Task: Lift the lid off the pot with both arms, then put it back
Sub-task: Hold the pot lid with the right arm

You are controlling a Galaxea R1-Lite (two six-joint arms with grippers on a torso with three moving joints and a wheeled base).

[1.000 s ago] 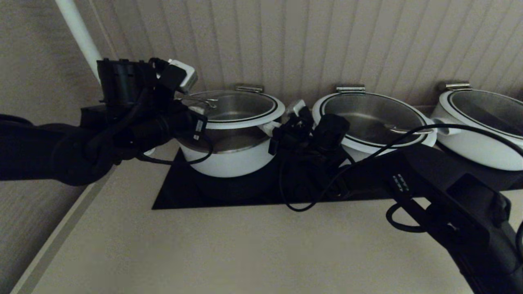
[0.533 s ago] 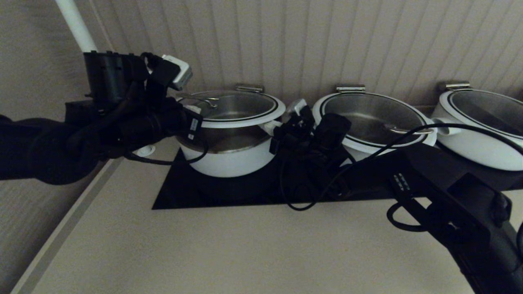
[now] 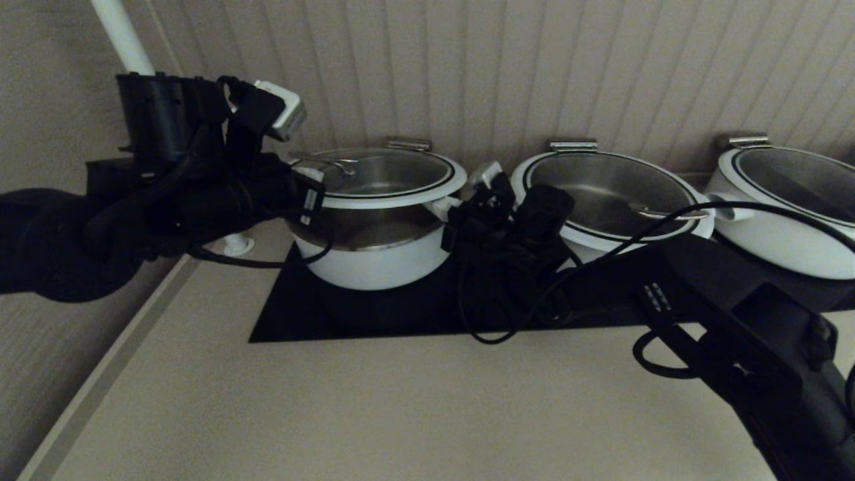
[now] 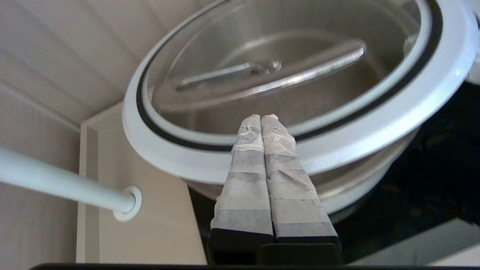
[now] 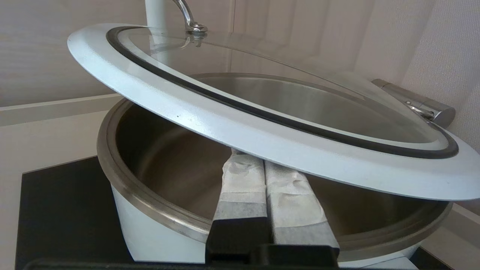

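The round glass lid with white rim [image 5: 262, 146] rides tilted above the deep white pot [image 3: 374, 260]. Left gripper [image 4: 261, 118] and right gripper [image 5: 249, 155], fingers pressed together and clasping nothing, prop its rim from below. Glass on closed fingertips looks heavy, slippery and breakable, so support belongs under opposite rim edges.

Beige worktop [image 3: 374, 407], matte, dim light. Black rectangular cooktop panel [image 3: 294, 321] set flush toward the worktop's back edge. Back wall [image 3: 534, 67]: vertical ribbed beige panelling. Left wall [image 3: 40, 100] is plain textured beige. White pole [image 3: 120, 33] rises from a round flange [image 3: 237, 246] at the back-left corner.

Three white pots [image 3: 374, 257], apparently three lids [image 3: 384, 177], two grippers [image 3: 314, 175].
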